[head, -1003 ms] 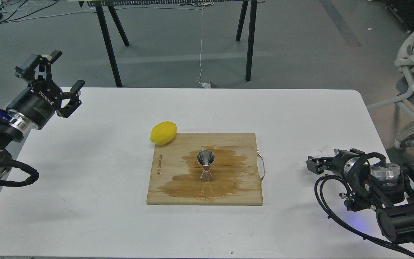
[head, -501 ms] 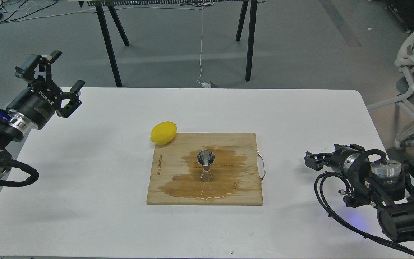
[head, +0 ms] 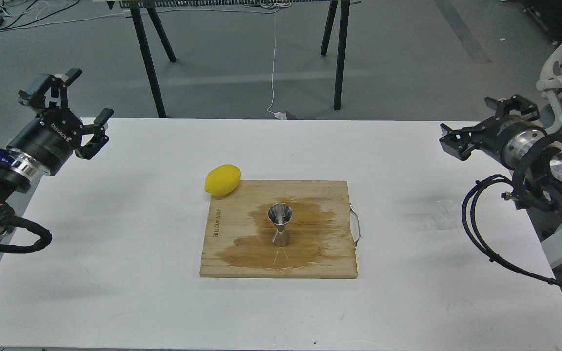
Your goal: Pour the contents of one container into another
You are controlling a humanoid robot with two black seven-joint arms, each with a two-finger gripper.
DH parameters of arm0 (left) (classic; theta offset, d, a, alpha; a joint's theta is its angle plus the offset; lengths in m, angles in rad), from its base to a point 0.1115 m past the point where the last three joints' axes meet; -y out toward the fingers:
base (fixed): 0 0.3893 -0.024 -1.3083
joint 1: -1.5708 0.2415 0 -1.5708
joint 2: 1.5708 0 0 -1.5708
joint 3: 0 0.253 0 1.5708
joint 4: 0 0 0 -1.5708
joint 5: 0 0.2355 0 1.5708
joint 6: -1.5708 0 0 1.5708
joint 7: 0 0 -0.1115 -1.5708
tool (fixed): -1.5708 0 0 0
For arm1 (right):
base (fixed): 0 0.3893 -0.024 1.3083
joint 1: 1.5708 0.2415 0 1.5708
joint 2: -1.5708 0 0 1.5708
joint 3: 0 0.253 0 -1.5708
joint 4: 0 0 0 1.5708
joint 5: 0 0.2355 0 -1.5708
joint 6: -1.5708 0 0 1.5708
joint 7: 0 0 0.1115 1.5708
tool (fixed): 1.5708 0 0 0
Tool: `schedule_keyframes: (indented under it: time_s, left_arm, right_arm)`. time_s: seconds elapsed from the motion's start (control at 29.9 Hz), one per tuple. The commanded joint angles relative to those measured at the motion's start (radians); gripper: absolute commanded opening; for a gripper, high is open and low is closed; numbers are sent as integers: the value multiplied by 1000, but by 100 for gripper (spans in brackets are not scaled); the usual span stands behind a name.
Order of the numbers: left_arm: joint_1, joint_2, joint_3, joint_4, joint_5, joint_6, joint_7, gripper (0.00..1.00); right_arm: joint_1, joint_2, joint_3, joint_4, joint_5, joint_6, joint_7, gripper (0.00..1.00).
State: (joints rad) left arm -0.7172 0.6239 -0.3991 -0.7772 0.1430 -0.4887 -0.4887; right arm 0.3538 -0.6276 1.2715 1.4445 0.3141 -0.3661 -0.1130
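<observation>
The steel jigger point(head: 279, 225) stands upright in the middle of a wet wooden cutting board point(head: 227, 253). The small clear glass cup point(head: 443, 214) stands on the white table right of the board, faint and nearly see-through, with nothing touching it. My right gripper point(head: 467, 123) hovers open and holds nothing, well above and behind the cup near the table's far right edge. At the table's far left, my left gripper point(head: 87, 96) is raised, open and holding nothing, far from both containers.
A yellow lemon point(head: 222, 180) lies at the board's far left corner. A dark liquid stain point(head: 286, 243) spreads over the board around the jigger. A metal handle point(head: 356, 226) sticks out of the board's right side. Chairs stand off the table's right edge.
My right arm has risen and pulled back from low beside the cup, which now stands alone on the table. The left arm has barely moved.
</observation>
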Motion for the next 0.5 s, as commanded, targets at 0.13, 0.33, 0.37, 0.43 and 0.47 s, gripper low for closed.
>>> schedule_keyframes:
  time_s: [0.13, 0.33, 0.37, 0.43, 0.47]
  left_arm:
    - [-45, 17, -6, -1, -2, 0, 0, 98]
    - [-113, 28, -12, -1, -14, 0, 0, 98]
    - [-125, 30, -9, 1, -14, 0, 0, 98]
    - [-136, 28, -3, 4, -13, 0, 0, 98]
    - [-134, 25, -1, 12, -11, 0, 0, 98]
  right_arm:
    - [109, -40, -14, -327, -73, 855, -11, 99]
    - [186, -38, -84, -484, -76, 855, -20, 99]
    - [188, -38, -84, -489, -76, 855, -20, 99]
    - [191, -32, -87, -489, -76, 855, -20, 98]
    - [191, -31, -89, -487, -76, 855, -20, 99]
